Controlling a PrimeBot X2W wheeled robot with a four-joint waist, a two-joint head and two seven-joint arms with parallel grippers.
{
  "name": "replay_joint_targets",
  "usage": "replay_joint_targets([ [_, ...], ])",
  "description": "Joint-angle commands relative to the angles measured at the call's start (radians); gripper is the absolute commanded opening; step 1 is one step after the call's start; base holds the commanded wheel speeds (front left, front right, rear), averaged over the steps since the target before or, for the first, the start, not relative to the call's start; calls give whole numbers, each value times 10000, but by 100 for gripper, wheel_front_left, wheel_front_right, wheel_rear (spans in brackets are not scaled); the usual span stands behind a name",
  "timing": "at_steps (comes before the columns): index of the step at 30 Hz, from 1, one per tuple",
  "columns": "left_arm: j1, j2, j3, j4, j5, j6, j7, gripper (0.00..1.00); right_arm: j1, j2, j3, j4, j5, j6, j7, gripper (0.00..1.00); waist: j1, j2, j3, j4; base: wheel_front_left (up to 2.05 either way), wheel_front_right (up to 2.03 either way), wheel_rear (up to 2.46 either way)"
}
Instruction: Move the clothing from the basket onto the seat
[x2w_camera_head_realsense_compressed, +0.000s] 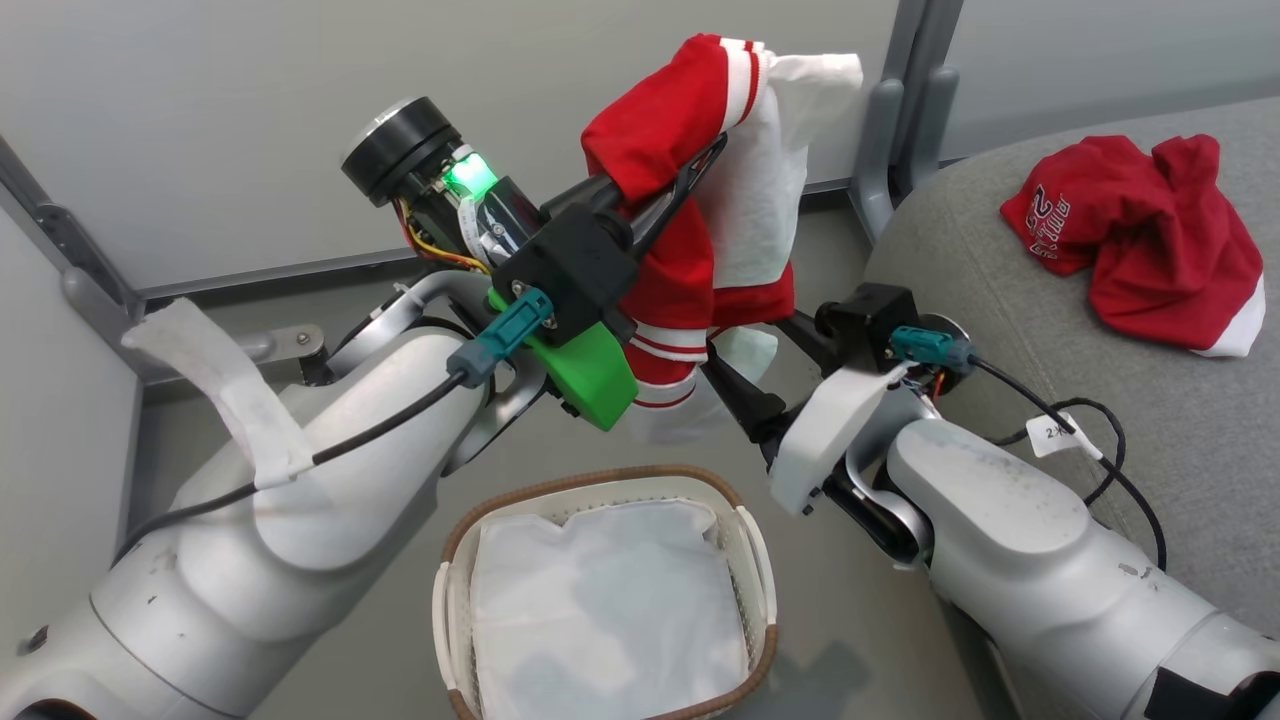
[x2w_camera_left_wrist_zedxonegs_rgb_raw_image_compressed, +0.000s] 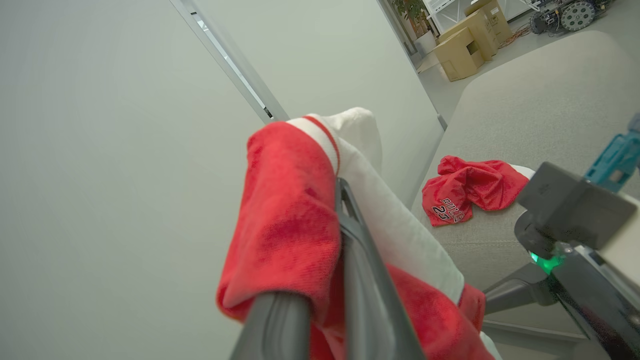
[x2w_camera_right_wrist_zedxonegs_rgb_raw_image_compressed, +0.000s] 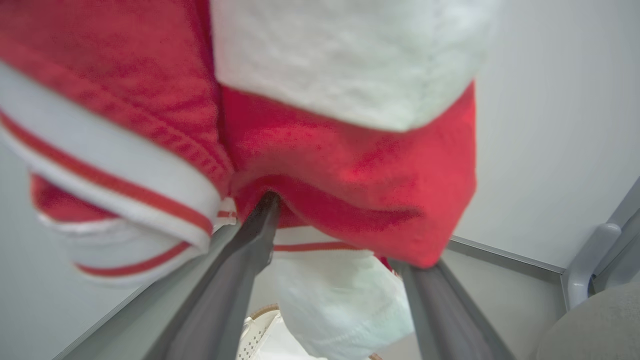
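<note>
The red shorts (x2w_camera_head_realsense_compressed: 660, 130) with white panels and stripes hang in the air above the basket (x2w_camera_head_realsense_compressed: 600, 475), and my left gripper (x2w_camera_head_realsense_compressed: 690, 175) is shut on their upper fold. In the left wrist view the shorts (x2w_camera_left_wrist_zedxonegs_rgb_raw_image_compressed: 285, 215) drape over the dark fingers (x2w_camera_left_wrist_zedxonegs_rgb_raw_image_compressed: 360, 280). My right gripper (x2w_camera_head_realsense_compressed: 735, 385) reaches up under the shorts' lower hem. Its fingers (x2w_camera_right_wrist_zedxonegs_rgb_raw_image_compressed: 240, 260) stand open, with red cloth (x2w_camera_right_wrist_zedxonegs_rgb_raw_image_compressed: 350, 165) sagging between them. The red jersey (x2w_camera_head_realsense_compressed: 1150, 250) with white lettering lies crumpled on the grey seat (x2w_camera_head_realsense_compressed: 1000, 300). In the basket I see just the white liner (x2w_camera_head_realsense_compressed: 610, 600).
A pale wall with metal posts (x2w_camera_head_realsense_compressed: 900, 130) stands close behind the arms. The grey floor (x2w_camera_head_realsense_compressed: 850, 600) runs between basket and seat. Cardboard boxes (x2w_camera_left_wrist_zedxonegs_rgb_raw_image_compressed: 465, 47) stand far off beyond the seat (x2w_camera_left_wrist_zedxonegs_rgb_raw_image_compressed: 540, 110). The right arm's wrist (x2w_camera_left_wrist_zedxonegs_rgb_raw_image_compressed: 575, 210) is close beside the left gripper.
</note>
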Motion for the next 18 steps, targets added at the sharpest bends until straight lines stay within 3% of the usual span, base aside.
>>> replay_joint_targets([
  [1,56,-39,-12,-42,-68,67,-20,0,-186,85,-40,-74,33,-11,-46,100,1,0,-19,58,0,0,0],
  [12,279,45,-22,68,-329,173,-59,0,-203,456,-829,-592,-656,-11,-51,100,1,0,-97,195,0,0,0],
  [14,332,59,-26,74,-371,186,-82,0,-128,524,-1030,-599,-836,-11,-51,36,1,0,-100,203,0,0,0],
  [15,356,70,-19,81,-396,206,-78,0,-96,548,-1079,-600,-918,-11,-51,23,1,0,-100,205,0,0,0],
  [16,377,89,-3,98,-409,228,-79,0,-61,577,-1122,-599,-1000,-11,-51,1,1,0,-103,205,0,0,0],
  [18,405,119,39,128,-462,265,-71,0,-23,626,-1188,-598,-1096,-11,-51,0,1,0,-106,200,0,0,0],
])
